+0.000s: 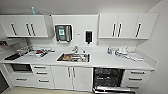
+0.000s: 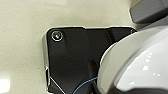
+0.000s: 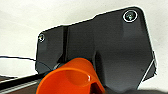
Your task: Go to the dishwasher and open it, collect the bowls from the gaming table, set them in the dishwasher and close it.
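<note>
Dishwasher [image 1: 108, 78] stands open ahead; I'd drive up squarely, keeping both bowls level. Both pincers are clamped, each on a bowl.

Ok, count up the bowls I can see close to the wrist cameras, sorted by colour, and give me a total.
Orange bowl: 1
White bowl: 1
Total: 2
</note>
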You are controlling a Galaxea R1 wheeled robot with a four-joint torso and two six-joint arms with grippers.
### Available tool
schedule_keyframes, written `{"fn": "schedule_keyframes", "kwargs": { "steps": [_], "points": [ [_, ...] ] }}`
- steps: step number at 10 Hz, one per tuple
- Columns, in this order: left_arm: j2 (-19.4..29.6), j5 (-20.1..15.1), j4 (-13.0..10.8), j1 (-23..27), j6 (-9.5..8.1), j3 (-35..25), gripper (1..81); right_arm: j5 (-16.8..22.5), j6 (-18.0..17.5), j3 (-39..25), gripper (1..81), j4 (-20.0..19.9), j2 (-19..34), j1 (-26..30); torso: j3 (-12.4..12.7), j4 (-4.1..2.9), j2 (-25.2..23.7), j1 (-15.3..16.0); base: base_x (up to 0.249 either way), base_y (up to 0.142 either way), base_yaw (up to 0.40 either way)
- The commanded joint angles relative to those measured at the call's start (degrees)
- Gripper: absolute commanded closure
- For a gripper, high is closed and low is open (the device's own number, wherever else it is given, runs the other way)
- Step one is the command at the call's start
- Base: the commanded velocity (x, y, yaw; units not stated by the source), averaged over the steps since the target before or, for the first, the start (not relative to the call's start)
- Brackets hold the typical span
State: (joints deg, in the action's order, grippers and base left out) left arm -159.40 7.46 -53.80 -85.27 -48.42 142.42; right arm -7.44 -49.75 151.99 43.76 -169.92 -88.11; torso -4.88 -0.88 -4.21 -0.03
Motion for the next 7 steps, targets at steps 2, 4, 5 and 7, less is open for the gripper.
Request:
{"fn": "schedule_keyframes", "kwargs": {
  "steps": [2, 4, 5, 7],
  "points": [
    [0.92, -0.96, -0.08, 3.05, -0.01, -0.30, 81.1, 1.81, 0.00, -0.13, 81.1, 0.36, 0.26, 2.63, 0.00, 0.00, 0.00, 0.03, 0.135, 0.000, 0.000],
    [1.01, -0.96, -0.08, 2.96, -0.01, -0.30, 81.1, 1.90, 0.00, -0.13, 81.1, 0.44, 0.26, 2.54, 0.00, 0.00, 0.00, 0.03, 0.135, 0.000, 0.000],
    [1.01, -0.96, -0.08, 2.87, -0.01, -0.30, 81.1, 1.90, 0.00, -0.13, 81.1, 0.44, 0.18, 2.54, 0.00, 0.00, 0.00, 0.03, 0.134, 0.000, 0.000],
    [1.01, -0.96, 0.01, 2.78, -0.01, -0.30, 81.1, 1.99, 0.00, -0.13, 81.1, 0.53, 0.09, 2.54, 0.00, 0.00, 0.02, 0.03, 0.135, 0.000, 0.000]
  ]
}}
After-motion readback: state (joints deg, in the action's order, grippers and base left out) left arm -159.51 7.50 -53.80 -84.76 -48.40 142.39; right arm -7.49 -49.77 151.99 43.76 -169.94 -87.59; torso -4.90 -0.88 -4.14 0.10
